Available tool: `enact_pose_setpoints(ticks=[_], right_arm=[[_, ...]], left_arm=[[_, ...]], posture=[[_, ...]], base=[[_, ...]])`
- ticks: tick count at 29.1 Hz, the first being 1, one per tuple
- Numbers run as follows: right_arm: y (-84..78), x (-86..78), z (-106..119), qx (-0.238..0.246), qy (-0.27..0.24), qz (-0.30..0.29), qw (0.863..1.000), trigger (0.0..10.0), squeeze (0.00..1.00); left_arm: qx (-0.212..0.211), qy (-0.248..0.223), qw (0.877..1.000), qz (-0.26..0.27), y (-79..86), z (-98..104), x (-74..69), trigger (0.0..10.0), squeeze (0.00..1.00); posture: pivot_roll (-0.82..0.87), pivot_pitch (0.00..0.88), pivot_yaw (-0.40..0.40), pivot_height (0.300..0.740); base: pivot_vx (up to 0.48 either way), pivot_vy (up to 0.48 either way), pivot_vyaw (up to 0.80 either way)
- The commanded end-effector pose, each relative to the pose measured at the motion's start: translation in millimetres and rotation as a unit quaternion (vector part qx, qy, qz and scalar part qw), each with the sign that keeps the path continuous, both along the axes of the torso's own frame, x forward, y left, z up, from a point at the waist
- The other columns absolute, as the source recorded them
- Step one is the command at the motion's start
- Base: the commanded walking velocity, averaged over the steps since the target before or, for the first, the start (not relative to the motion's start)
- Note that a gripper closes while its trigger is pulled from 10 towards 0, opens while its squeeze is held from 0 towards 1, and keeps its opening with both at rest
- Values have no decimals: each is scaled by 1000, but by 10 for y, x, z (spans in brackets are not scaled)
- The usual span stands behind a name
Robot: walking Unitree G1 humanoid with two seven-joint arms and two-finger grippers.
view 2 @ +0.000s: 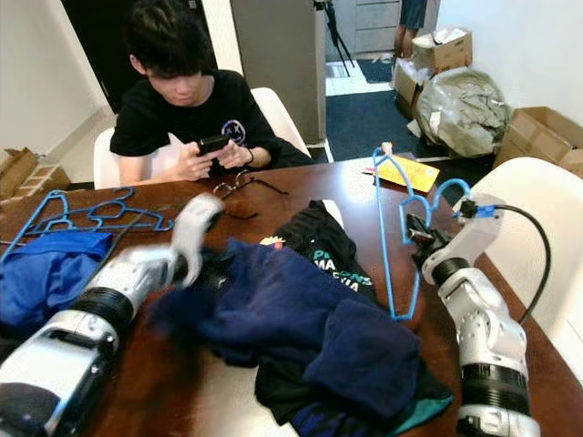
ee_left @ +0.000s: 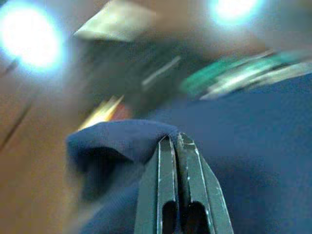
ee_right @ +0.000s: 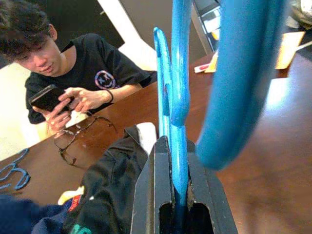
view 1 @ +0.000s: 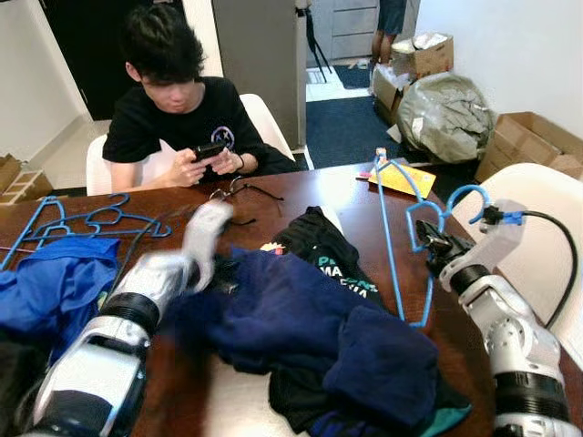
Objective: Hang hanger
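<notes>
navy clothes (view 1: 301, 337) cover table (view 1: 301, 187); right claw (view 1: 430, 244) clamps blue hanger (view 1: 390, 228); left claw (ee_left: 178, 142) closed.

We see: desk (view 1: 319, 187) brown | navy clothes pile (view 1: 301, 337) at centre | seated person (view 1: 178, 105) holding phone (view 1: 208, 151) | glasses (view 1: 239, 193) near person | cardboard boxes (view 1: 533, 146) on floor

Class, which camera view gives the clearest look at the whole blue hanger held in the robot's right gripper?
The left eye view: the blue hanger shows whole, upright over the table, held by the right gripper. The right eye view shows much the same. The right wrist view shows only blue bars close up, clamped between the fingers.
</notes>
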State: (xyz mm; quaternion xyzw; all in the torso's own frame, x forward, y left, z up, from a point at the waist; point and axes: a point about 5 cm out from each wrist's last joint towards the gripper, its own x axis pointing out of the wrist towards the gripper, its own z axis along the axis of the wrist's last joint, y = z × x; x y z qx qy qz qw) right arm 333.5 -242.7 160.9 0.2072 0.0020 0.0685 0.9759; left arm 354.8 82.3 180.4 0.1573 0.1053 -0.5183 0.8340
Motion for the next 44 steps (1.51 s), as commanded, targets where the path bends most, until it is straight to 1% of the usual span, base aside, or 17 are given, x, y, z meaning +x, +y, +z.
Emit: enact_pose_setpoints(ticks=[1, 6, 16, 22, 24, 25, 26, 28, 29, 32, 33, 34, 35, 39, 40, 42, 44], right_arm=[[-22, -2, -32, 0, 3, -8, 1000, 10000, 0], [-53, -8, -63, 13, 4, -16, 1000, 10000, 0], [-89, 29, -116, 26, 7, -23, 999, 10000, 0], [-88, 58, -130, 29, 8, -22, 999, 10000, 0], [-81, 79, -134, 31, 8, -21, 999, 10000, 0], [-68, 101, -136, 33, 8, -20, 999, 10000, 0], [-50, 121, -139, 34, 8, -18, 999, 10000, 0], [-50, 121, -139, 34, 8, -18, 999, 10000, 0], [-37, 135, -141, 35, 8, -17, 999, 10000, 0], [-37, 135, -141, 35, 8, -17, 999, 10000, 0], [-19, 153, -143, 36, 7, -15, 999, 10000, 0], [-19, 153, -143, 36, 7, -15, 999, 10000, 0], [-6, 170, -146, 37, 6, -14, 999, 10000, 0], [3, 185, -151, 38, 5, -14, 999, 10000, 0], [6, 189, -158, 38, 3, -15, 999, 10000, 0], [-4, 185, -170, 39, 3, -18, 999, 10000, 0], [-4, 185, -170, 39, 3, -18, 999, 10000, 0]], left_arm=[[24, 32, 998, -40, -59, -121, -146, 0, 0], [182, 48, 979, -83, -46, -699, -668, 0, 0], [155, 118, 977, -82, 149, -612, -1293, 0, 0], [139, 110, 983, -44, 288, -446, -1393, 0, 0], [101, 45, 993, 42, 415, -186, -1119, 0, 0], [41, -43, 981, 186, 732, 266, -696, 0, 0], [-3, -127, 938, 322, 1167, 727, -366, 0, 0], [-3, -127, 938, 322, 1167, 727, -366, 0, 0], [-34, -171, 899, 401, 1453, 1031, -244, 0, 0], [-34, -171, 899, 401, 1453, 1031, -244, 0, 0], [-69, -260, 847, 459, 1721, 1608, -120, 0, 0], [-69, -260, 847, 459, 1721, 1608, -120, 0, 0], [-98, -338, 803, 480, 1811, 2134, -128, 0, 0], [-120, -390, 775, 482, 1799, 2520, -191, 0, 0], [-139, -460, 738, 473, 1667, 2957, -293, 0, 0], [-142, -510, 710, 465, 1520, 3228, -382, 0, 0], [-142, -510, 710, 465, 1520, 3228, -382, 0, 0]], posture=[[-46, 0, 74, 735], [-45, 0, 85, 735], [2, 0, 82, 735], [24, 0, 72, 735], [35, 0, 59, 735], [37, 0, 57, 735], [41, 0, 51, 735], [41, 0, 51, 735], [43, 0, 50, 735], [43, 0, 50, 735], [38, 0, 60, 735], [38, 0, 60, 735], [36, 0, 66, 735], [31, 0, 72, 735], [20, 0, 81, 735], [19, 0, 88, 735], [19, 0, 88, 735]], base=[[0, 0, 0], [0, 0, 0], [0, 0, 0], [0, 0, 0], [0, 0, 0], [0, 0, 0], [0, 0, 0], [0, 0, 0], [0, 0, 0], [0, 0, 0], [0, 0, 0], [0, 0, 0], [0, 0, 0], [0, 0, 0], [0, 0, 0], [0, 0, 0], [0, 0, 0]])
